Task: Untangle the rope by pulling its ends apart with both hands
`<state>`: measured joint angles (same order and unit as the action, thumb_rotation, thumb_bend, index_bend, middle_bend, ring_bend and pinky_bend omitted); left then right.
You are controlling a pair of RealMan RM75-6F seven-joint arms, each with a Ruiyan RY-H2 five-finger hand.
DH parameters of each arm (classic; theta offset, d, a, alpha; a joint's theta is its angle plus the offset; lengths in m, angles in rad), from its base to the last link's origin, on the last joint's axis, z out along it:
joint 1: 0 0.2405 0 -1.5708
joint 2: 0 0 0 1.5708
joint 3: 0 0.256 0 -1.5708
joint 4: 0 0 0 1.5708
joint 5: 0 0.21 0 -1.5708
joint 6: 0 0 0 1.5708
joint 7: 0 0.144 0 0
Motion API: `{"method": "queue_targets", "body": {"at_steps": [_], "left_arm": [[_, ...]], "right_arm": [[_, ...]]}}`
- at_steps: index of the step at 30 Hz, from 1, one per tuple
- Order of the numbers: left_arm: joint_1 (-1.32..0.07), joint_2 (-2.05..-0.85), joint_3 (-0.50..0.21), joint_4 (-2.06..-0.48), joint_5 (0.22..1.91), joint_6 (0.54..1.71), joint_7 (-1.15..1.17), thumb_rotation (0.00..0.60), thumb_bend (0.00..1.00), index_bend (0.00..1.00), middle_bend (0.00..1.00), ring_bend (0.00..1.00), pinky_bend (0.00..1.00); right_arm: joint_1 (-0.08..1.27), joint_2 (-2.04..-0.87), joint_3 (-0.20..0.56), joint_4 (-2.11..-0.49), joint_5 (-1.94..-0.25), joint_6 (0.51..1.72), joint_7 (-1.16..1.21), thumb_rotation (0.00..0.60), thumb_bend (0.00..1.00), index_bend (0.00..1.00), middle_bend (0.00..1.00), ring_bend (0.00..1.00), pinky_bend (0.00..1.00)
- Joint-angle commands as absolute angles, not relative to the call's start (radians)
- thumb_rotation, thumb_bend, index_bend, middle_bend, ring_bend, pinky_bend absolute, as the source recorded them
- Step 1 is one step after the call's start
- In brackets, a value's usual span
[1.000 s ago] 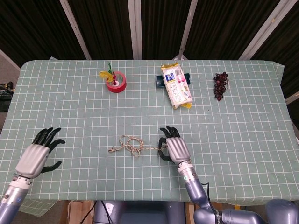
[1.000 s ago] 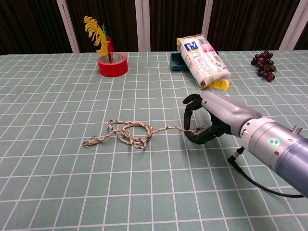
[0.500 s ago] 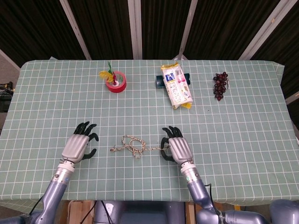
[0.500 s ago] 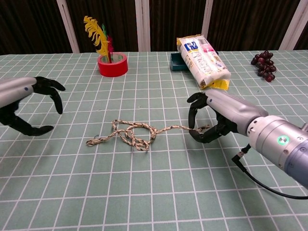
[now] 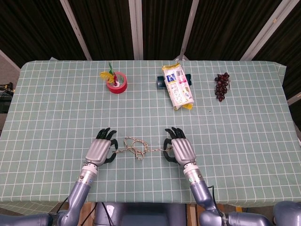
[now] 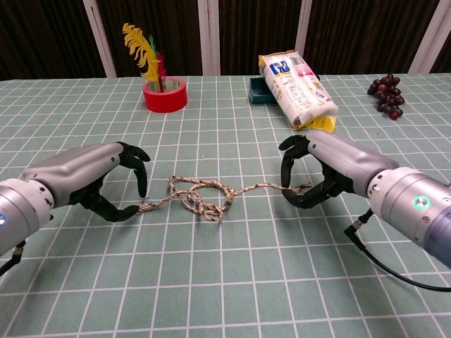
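A thin braided rope (image 5: pixel 134 146) lies near the table's front edge, tangled into a loose loop knot (image 6: pixel 201 197) at its middle. My right hand (image 5: pixel 181 150) holds the rope's right end, pinched between thumb and curled fingers (image 6: pixel 287 165) just above the cloth. At the rope's left end is my left hand (image 5: pixel 99 151), fingers arched over the tip and thumb (image 6: pixel 125 211) beside it, with a small gap still showing. In the chest view the left hand (image 6: pixel 84 176) and right hand (image 6: pixel 338 165) face each other across the knot.
A red tape roll with feathers (image 5: pixel 116 82) stands at the back left. A snack bag (image 5: pixel 178 87) leans on a dark box (image 5: pixel 161 82) at the back middle. A bunch of grapes (image 5: pixel 222 86) lies at the back right. The table is covered by a green checked cloth (image 5: pixel 244 141).
My left hand has swept in from the far left to the rope's left end. The right hand edged right, dragging the rope a little with it.
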<state>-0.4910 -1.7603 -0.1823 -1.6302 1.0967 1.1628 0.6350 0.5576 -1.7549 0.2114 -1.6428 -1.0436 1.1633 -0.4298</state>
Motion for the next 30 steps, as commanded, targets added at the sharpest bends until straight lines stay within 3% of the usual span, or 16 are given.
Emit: {"method": "queue_targets", "body": {"at_steps": [1, 19, 30], "left_arm": [[-0.501, -1.783, -0.183, -1.617, 1.083, 1.167, 0.635, 0.6, 0.46, 0.51, 0.12, 0.0, 0.0], [-0.516, -1.817, -0.173, -1.583, 1.065, 1.198, 0.63, 0.6, 0.54, 0.57, 0.15, 0.0, 0.0], [-0.497, -1.679, -0.179, -1.643, 1.087, 1.228, 0.604, 0.6, 0.55, 0.58, 0.15, 0.0, 0.0]], "right_arm": [[0.558, -1.753, 0.211, -1.646, -1.043, 1.164, -0.43, 0.6, 0.48, 0.66, 0.16, 0.0, 0.0], [0.558, -1.736, 0.21, -1.669, -1.032, 1.178, -0.442, 0.6, 0.48, 0.66, 0.16, 0.0, 0.0], [0.539, -1.658, 0.228, -1.7, -1.033, 1.206, -0.433, 0.6, 0.48, 0.66, 0.16, 0.0, 0.0]]}}
